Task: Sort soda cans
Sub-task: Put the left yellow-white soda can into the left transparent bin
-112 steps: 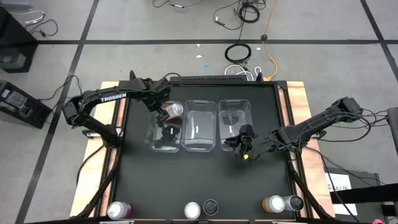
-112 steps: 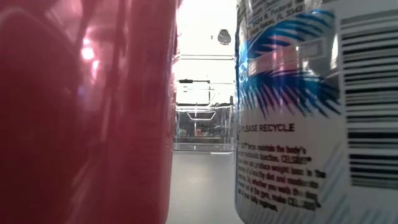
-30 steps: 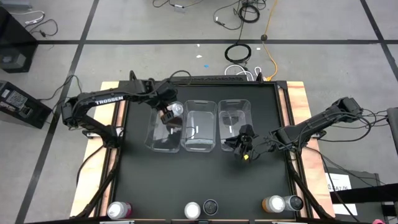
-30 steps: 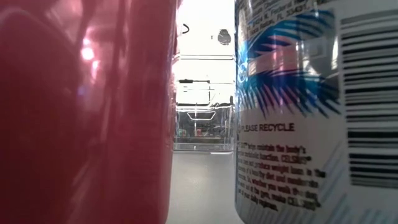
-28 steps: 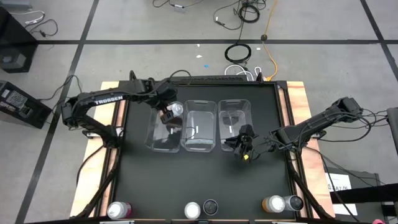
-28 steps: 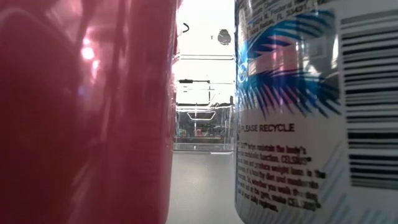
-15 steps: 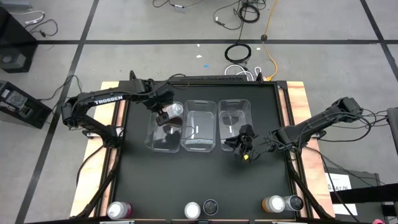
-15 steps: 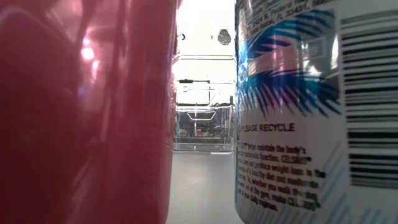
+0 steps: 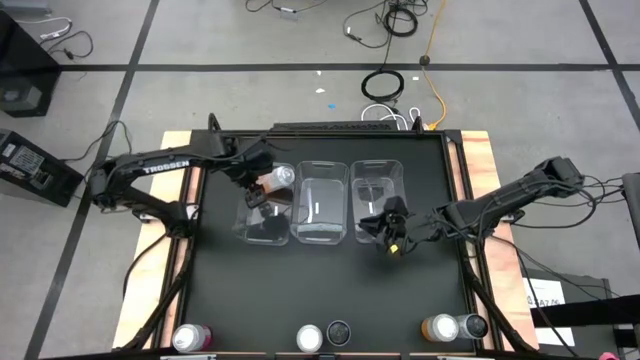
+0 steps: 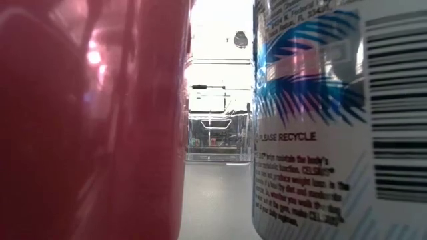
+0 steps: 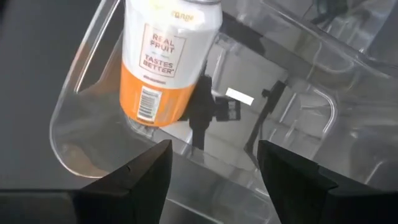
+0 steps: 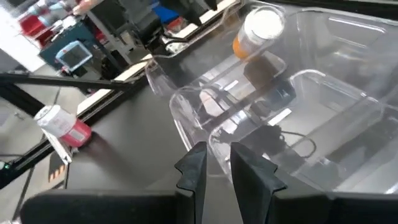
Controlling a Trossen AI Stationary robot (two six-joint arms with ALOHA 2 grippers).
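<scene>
Jaws apart over orange can, label only in left wrist view.

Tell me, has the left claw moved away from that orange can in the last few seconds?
No. The left gripper is still over the orange can lying in the left bin.

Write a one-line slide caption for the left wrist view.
Left hand, open and empty, looks down on an orange can lying on its side in a clear plastic bin.

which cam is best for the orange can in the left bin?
Left wrist view: the orange can shows up close, lying in the left bin, label readable. High and right wrist views show it small; low view doesn't show it.
</scene>
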